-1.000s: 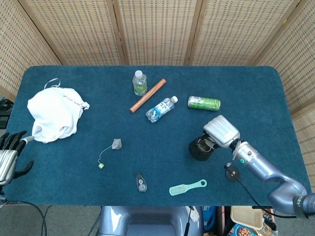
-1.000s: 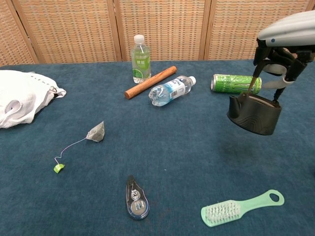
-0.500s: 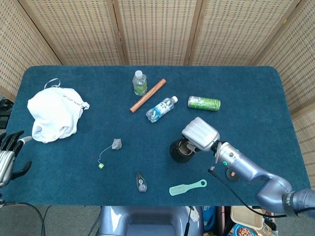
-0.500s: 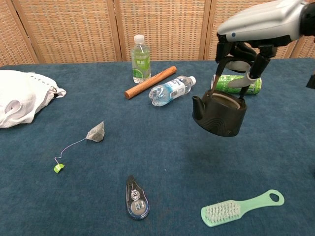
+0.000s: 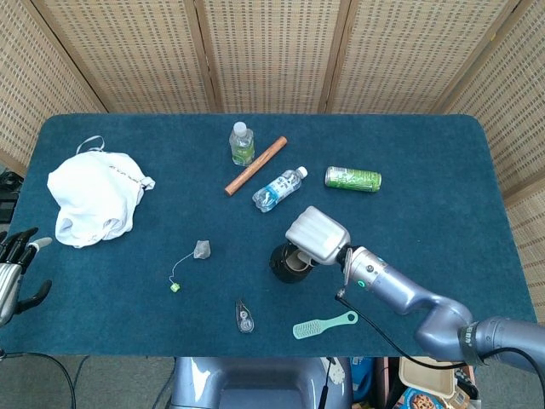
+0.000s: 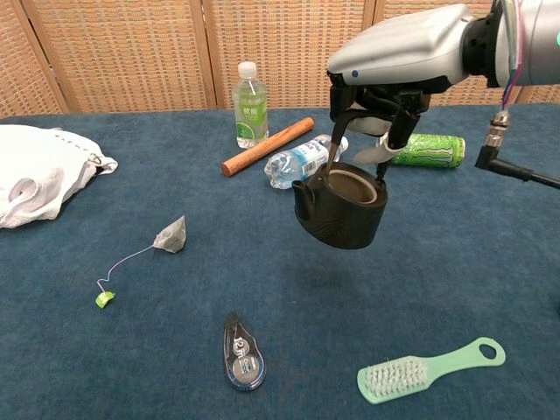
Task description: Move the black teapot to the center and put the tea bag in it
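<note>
The black teapot [image 6: 339, 215] hangs above the blue table, lidless, its spout to the left; in the head view the teapot [image 5: 283, 262] shows near the table's middle. My right hand [image 6: 395, 54] [image 5: 317, 235] holds it from above by its wire handle. The tea bag [image 6: 171, 234] [image 5: 202, 249] lies flat on the table to the left, its string ending in a green tag [image 6: 104, 299]. My left hand [image 5: 15, 271] hovers beside the table's left edge, fingers spread, holding nothing.
A white cloth [image 5: 92, 198] lies at the left. A small bottle [image 6: 250, 105], wooden stick [image 6: 267, 146], lying water bottle [image 6: 299, 161] and green can [image 6: 429, 149] sit at the back. A correction-tape dispenser [image 6: 242, 353] and mint brush [image 6: 426, 370] lie at the front.
My right hand has carried the teapot leftward from the right side toward the table's middle, keeping it lifted. The left hand has barely moved.
</note>
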Controlling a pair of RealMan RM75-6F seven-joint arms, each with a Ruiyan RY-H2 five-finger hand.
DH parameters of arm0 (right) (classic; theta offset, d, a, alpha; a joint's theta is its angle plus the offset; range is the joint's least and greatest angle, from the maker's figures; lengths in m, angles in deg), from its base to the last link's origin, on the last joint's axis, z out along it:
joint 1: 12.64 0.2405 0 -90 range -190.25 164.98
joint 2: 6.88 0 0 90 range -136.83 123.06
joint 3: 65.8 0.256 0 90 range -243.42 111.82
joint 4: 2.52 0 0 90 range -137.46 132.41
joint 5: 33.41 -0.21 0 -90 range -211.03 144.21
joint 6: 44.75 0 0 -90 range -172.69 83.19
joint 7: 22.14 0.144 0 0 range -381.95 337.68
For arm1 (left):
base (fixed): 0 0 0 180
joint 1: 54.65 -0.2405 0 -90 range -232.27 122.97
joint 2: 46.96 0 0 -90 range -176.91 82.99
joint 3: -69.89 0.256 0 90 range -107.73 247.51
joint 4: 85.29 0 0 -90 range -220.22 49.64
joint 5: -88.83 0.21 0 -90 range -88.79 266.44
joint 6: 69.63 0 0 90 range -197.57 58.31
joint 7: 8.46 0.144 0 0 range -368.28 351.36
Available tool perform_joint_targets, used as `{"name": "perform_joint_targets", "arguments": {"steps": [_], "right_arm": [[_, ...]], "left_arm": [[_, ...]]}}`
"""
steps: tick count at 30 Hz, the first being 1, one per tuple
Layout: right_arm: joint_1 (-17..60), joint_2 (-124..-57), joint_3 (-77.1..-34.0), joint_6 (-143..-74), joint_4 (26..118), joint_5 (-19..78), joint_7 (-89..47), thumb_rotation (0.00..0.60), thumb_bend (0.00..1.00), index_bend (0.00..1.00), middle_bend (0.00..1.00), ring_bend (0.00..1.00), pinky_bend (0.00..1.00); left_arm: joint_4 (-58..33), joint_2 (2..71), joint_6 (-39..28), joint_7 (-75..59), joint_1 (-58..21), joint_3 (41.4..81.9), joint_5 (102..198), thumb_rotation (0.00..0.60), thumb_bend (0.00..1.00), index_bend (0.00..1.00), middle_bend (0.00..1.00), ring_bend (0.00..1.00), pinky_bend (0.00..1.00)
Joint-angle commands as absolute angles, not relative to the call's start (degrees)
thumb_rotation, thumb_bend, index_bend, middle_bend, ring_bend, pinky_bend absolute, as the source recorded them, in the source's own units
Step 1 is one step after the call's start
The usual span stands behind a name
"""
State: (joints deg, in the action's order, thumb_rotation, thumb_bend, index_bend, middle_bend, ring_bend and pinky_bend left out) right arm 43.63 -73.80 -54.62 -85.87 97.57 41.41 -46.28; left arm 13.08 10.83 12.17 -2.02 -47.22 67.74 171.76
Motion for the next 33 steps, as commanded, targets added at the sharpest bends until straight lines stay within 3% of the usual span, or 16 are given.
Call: {"name": "perform_joint_targets", "arguments": {"steps": [1,8,33], "right_arm": [[44.34,-74.87,-54.7,-86.07,96.85,41.0,-47.65,0.542,0.49,0.87,0.76,0.7,0.7],[45.98,-78.44,-55.09,-86.32,94.53,39.8,-50.31,0.577,0.49,0.87,0.76,0.7,0.7],[50.41,-88.0,-56.97,-86.4,86.03,36.88,-56.1,0.581,0.49,0.87,0.73,0.7,0.7]], "left_arm": [[12.91,10.88,12.09,-2.18,-47.25,67.74,171.67,0.6,0.36,0.19,0.11,0.1,0.03],[12.19,10.92,12.05,-2.9,-47.49,67.77,171.43,0.6,0.36,0.19,0.11,0.1,0.03],[9.55,11.99,10.52,-4.76,-47.68,68.03,170.38,0.6,0.36,0.19,0.11,0.1,0.03]]}}
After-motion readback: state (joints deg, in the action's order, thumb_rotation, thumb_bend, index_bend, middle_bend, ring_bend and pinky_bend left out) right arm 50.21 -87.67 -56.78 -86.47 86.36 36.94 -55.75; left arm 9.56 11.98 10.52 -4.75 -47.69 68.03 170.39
